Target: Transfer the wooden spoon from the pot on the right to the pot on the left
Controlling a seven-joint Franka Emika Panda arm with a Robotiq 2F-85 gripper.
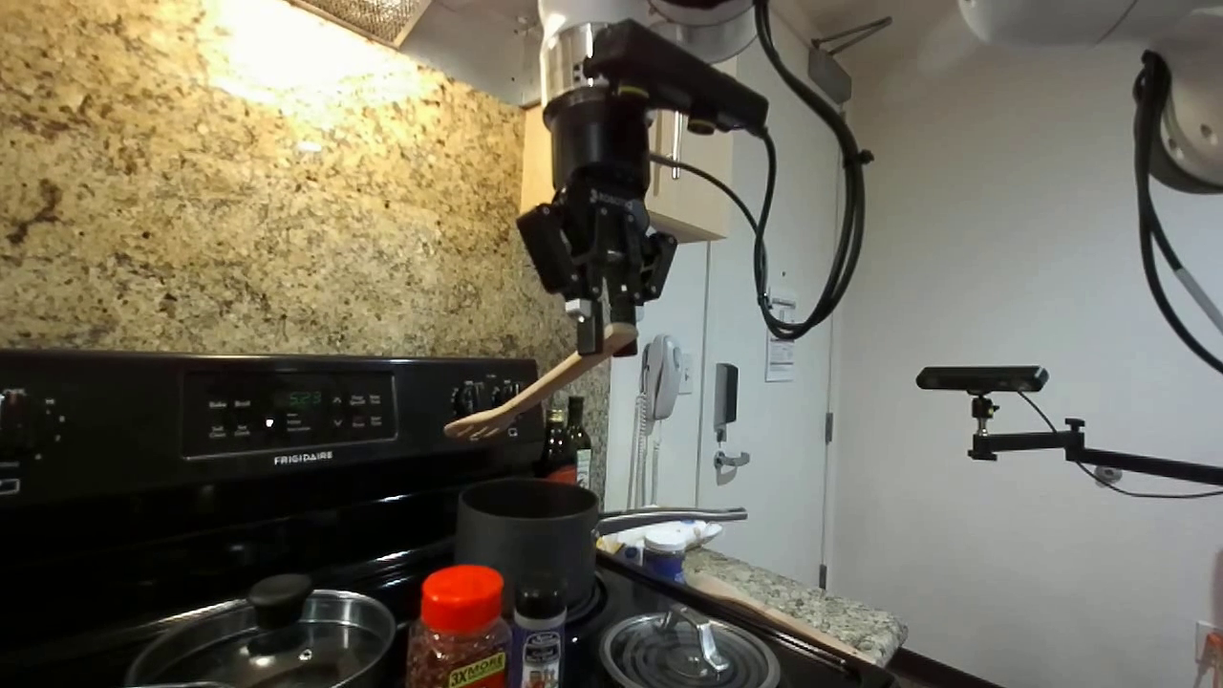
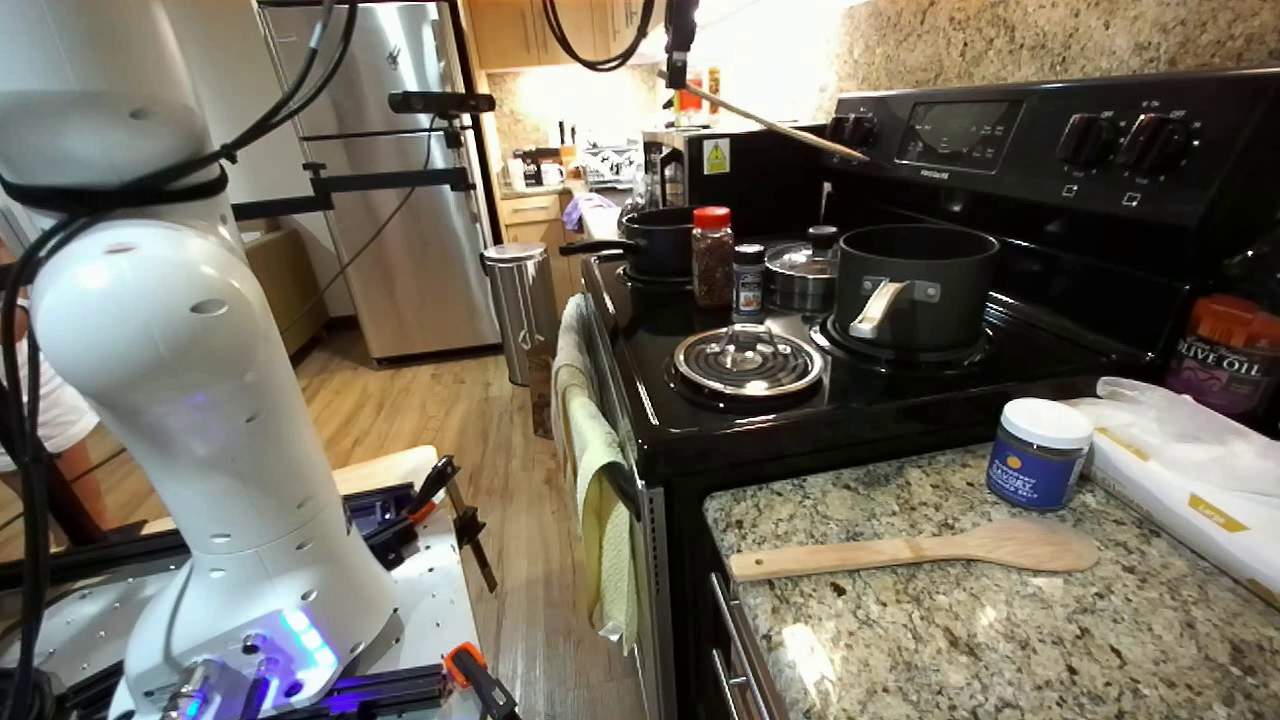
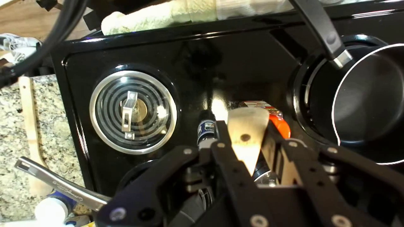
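Observation:
My gripper [image 1: 609,334] is shut on the handle end of a wooden spoon [image 1: 547,386] with a slotted, fork-like far end. The spoon slants down from the fingers, high above the stove and apart from every pot. It also shows in an exterior view [image 2: 770,123], and its handle end stands between the fingers in the wrist view [image 3: 247,121]. A tall grey pot [image 2: 915,290] stands on a back burner, below the spoon in an exterior view [image 1: 525,545]. A black pot [image 2: 660,245] with a dark handle stands on a front burner; the wrist view shows its open inside [image 3: 369,104].
A red-capped spice jar [image 1: 461,612] and a small dark bottle [image 2: 748,280] stand between the pots. A glass-lidded pan [image 1: 287,640] sits at the back. A glass lid [image 2: 750,360] lies on a front burner. Another wooden spoon [image 2: 1000,545] and a white-capped jar [image 2: 1040,455] are on the counter.

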